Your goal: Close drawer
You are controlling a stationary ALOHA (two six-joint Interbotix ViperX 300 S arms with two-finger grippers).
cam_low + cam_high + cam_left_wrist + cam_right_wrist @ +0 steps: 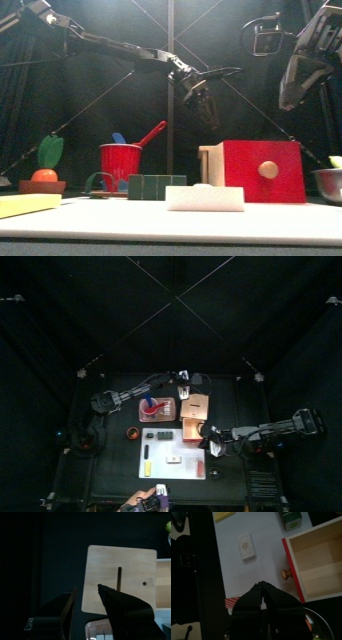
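Note:
The drawer unit (197, 407) has an orange-brown flat top and stands at the table's middle. Its drawer (319, 556) is pulled out and shows an empty tan inside, a red front (265, 170) and a round wooden knob (286, 574). My right gripper (261, 586) is shut and empty, a short way in front of the knob and apart from it. In the top view it (214, 442) sits by the drawer's open end. My left gripper (85, 594) is open and empty, hanging above the unit's top (121, 577), near its back edge (187, 382).
A red tub (158, 408) with red and blue pieces stands left of the unit. A white sheet (174, 462) lies in front with a small white block (246, 546), a green box (156, 186) and a yellow block (27, 204). A metal bowl (330, 184) stands at the right. A person's hand (144, 499) is at the front edge.

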